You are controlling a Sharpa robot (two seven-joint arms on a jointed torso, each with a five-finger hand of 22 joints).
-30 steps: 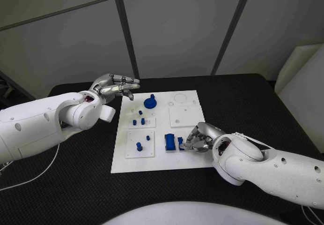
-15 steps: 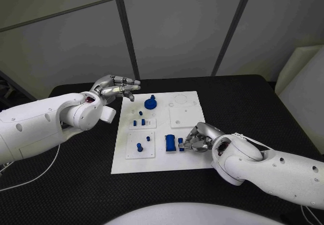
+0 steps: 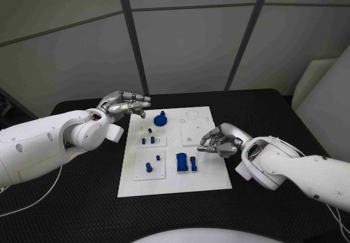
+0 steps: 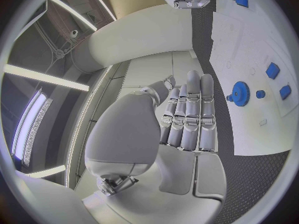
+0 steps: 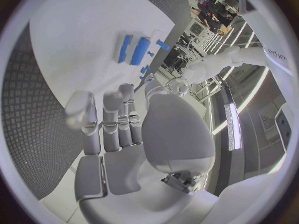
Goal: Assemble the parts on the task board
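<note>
Head view: right robot hand (image 3: 221, 142) hovers, fingers curled, over task board (image 3: 175, 179).

Task board (image 3: 175, 172) lay mid-table (image 3: 292, 116). Gear (image 3: 160, 120) sat at the far left of it, small pegs (image 3: 150, 140) just nearer, two blocks (image 3: 186, 162) side by side near centre. Left hand (image 3: 125, 104) hung beside the far-left corner, right hand (image 3: 221, 142) over the right edge.

White task board (image 3: 208, 177) lies flat, carrying perhaps 10 small blue parts (image 3: 181, 162).
</note>
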